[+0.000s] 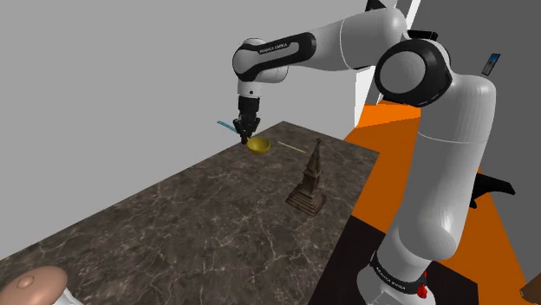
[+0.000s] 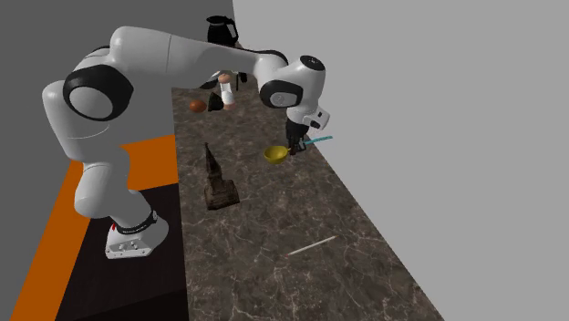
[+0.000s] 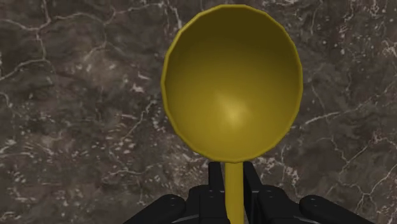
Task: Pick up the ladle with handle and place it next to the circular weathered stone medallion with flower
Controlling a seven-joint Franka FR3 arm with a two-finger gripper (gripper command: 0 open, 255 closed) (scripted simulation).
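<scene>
The white arm (image 1: pixel 433 156) reaches out over a long counter (image 1: pixel 199 225) of dark, white-veined polished stone. On it we see a brown tower-shaped statue (image 1: pixel 309 182), tapering and finely ridged. At about eleven o'clock from the statue in the shoulder view hangs the ladle (image 3: pixel 232 83). It has a smooth, glossy yellow bowl, round and deep, with a narrow yellow neck running into a thin blue handle (image 2: pixel 319 140). It seems to be just clear of the stone, though we cannot be sure. The black gripper (image 3: pixel 233 183) is clamped on that neck just behind the bowl. We judge the ladle light, stiff and rather slippery, so this hold close to the bowl should limit swinging. A thin pale stick (image 2: pixel 312 245) lies at about five o'clock from the statue in the second exterior view.
</scene>
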